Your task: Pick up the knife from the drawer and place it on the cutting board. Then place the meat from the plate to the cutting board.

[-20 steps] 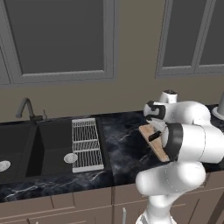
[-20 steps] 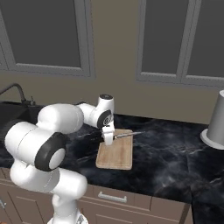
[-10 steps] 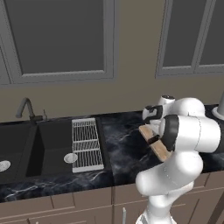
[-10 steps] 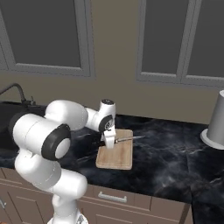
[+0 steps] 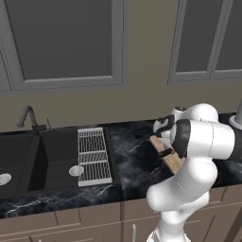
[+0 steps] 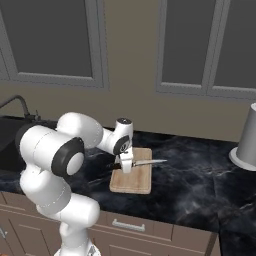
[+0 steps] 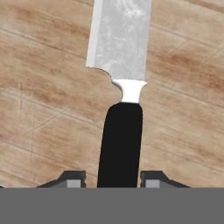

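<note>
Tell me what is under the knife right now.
Under the knife lies the cutting board, its light wood grain showing on both sides of the blade and handle. The wood right beneath the knife is covered, and the handle's end runs out of the hand view between the gripper fingertips.

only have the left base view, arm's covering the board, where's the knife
Observer: In the right base view the small knife with a silver blade and a black handle lies across the light-tan wooden cutting board.
Operator: end effector gripping it?
Observer: No. The hand view shows the end effector open, with a gap between each fingertip and the handle.
Operator: blade all on the board?
Observer: Its tip appears to poke past the board's right edge, over the black marble counter.
</note>
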